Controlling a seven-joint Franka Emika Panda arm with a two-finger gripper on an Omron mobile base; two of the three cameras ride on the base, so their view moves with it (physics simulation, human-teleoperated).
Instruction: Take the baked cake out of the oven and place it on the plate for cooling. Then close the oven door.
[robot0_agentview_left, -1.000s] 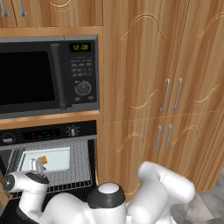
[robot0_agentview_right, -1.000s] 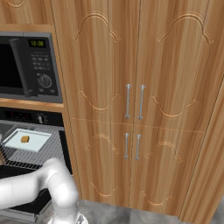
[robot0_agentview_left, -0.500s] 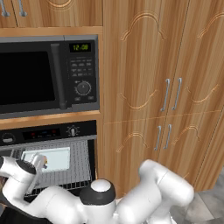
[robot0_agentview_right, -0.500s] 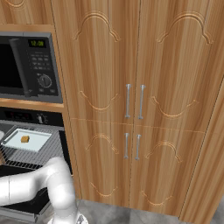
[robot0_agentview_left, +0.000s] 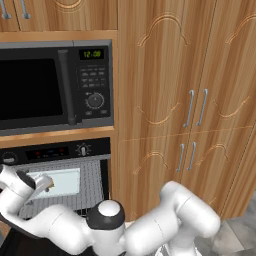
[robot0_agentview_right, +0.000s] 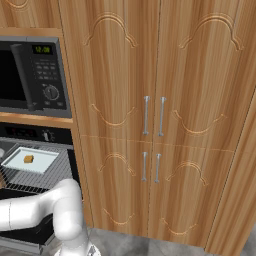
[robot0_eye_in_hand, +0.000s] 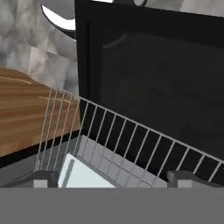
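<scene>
The black oven (robot0_agentview_left: 55, 152) under the microwave stands open, its wire rack (robot0_agentview_right: 35, 177) carrying a white tray (robot0_agentview_right: 31, 160). The cake (robot0_agentview_right: 28, 159), a small brown cube, lies on that tray. My white hand (robot0_agentview_left: 20, 184) hovers at the left front of the oven mouth. In the hand view my gripper (robot0_eye_in_hand: 116, 179) is open, fingertips (robot0_eye_in_hand: 43, 178) wide apart and empty, just above the rack bars (robot0_eye_in_hand: 131, 135) and a corner of the tray (robot0_eye_in_hand: 83, 175). The oven door (robot0_eye_in_hand: 153, 78) hangs open as a black glass panel beyond the rack. The plate is out of view.
The black microwave (robot0_agentview_left: 50, 85) sits directly above the oven. Tall wooden cabinet doors (robot0_agentview_right: 155, 115) with silver handles fill the right. In the hand view a wooden surface (robot0_eye_in_hand: 26, 113) lies to the left, with grey stone and a curved white-edged shape (robot0_eye_in_hand: 57, 19) beyond.
The arm has swung left and the hand has slid left along the oven front, now covering the tray's left end in the left base view. The jaws stayed open.
</scene>
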